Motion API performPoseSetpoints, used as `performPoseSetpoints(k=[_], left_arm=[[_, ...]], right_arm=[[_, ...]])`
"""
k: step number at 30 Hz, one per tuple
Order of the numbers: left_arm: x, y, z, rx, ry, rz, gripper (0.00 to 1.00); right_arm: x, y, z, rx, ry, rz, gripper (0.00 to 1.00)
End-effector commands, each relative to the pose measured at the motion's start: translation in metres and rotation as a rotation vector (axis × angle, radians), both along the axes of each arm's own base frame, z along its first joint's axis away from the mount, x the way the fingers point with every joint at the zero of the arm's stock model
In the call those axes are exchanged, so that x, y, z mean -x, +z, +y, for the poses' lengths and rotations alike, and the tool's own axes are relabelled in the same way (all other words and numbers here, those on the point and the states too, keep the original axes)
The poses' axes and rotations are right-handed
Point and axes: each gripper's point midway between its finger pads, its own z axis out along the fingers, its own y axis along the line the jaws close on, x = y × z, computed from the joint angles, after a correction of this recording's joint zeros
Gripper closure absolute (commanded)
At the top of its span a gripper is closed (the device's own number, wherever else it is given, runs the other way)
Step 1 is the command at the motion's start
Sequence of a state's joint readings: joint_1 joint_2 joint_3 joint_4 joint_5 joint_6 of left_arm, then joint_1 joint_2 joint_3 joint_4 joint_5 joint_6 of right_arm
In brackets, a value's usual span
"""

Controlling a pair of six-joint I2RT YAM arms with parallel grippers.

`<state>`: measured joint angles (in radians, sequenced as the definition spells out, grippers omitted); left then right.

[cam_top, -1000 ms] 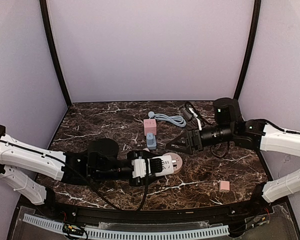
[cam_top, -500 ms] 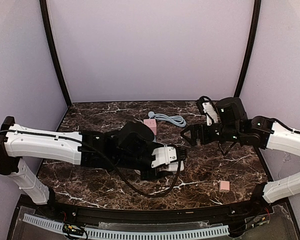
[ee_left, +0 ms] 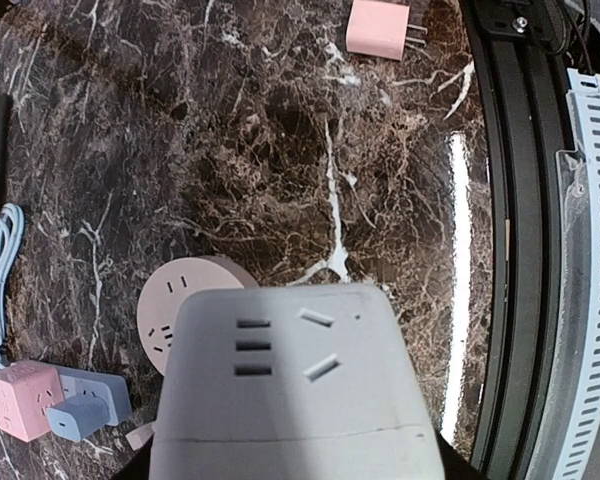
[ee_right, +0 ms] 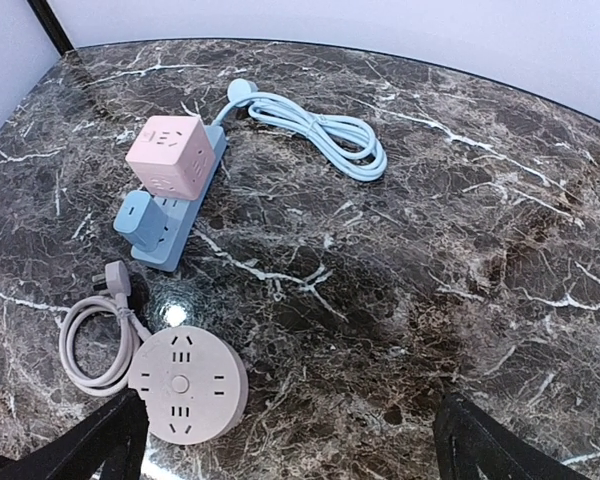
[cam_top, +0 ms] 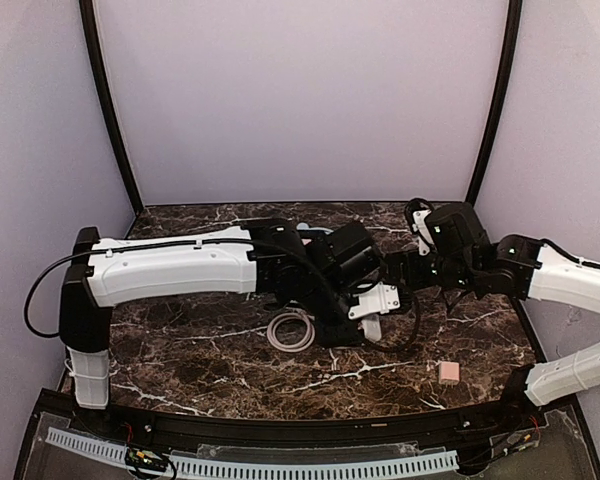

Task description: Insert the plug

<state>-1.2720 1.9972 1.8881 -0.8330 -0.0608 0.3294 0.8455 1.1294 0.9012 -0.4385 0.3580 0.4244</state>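
Note:
My left gripper [cam_top: 368, 318] reaches across the table's middle and is shut on a white socket block [ee_left: 295, 390], which fills the bottom of the left wrist view and hides the fingers. Below it lies a round pale-pink socket [ee_left: 185, 300], also in the right wrist view [ee_right: 185, 385], with a coiled white cord [ee_right: 95, 340] and its plug [ee_right: 115, 280]. My right gripper [ee_right: 295, 440] hangs open and empty above the marble, right of the round socket. A pink adapter with prongs [ee_left: 380, 28] lies near the front edge [cam_top: 448, 373].
A blue power strip [ee_right: 180, 215] carries a pink cube [ee_right: 170, 155] and a blue adapter [ee_right: 140, 215]; its blue cable [ee_right: 320, 125] coils toward the back. The black front rail [ee_left: 510, 250] and the slotted white duct [ee_left: 590, 200] border the table.
My left arm has swung right and toward the back across the table with the white block, uncovering the white cord coil. My right gripper has drawn back to the right.

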Motion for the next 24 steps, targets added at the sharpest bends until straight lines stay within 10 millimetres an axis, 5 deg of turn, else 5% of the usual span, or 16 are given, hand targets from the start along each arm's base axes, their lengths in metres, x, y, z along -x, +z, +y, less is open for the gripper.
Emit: performPoseSetpoints(k=[1,7,13,24], left_arm=[[0.002,-0.015,0.030,-0.194,-0.003,0.052,0.99],[-0.015,-0.007,0.027,-0.179,0.011,0.085,0.99],[-0.028,-0.020,0.024,-0.212,0.012,0.086,0.99],[-0.032,-0.048,0.054,-0.299,0.042,0.208,0.99]], right_arm=[[-0.004,-0.010,-0.019,0.035,-0.077,0.006,0.01],[-0.006,-0.023,-0.029,0.051,-0.117,0.040,0.01],[-0.007,-0.043,-0.020,0.049,-0.114,0.110,0.02],[-0.003,-0.094,0.053,-0.173,0.144,0.302,0.37]])
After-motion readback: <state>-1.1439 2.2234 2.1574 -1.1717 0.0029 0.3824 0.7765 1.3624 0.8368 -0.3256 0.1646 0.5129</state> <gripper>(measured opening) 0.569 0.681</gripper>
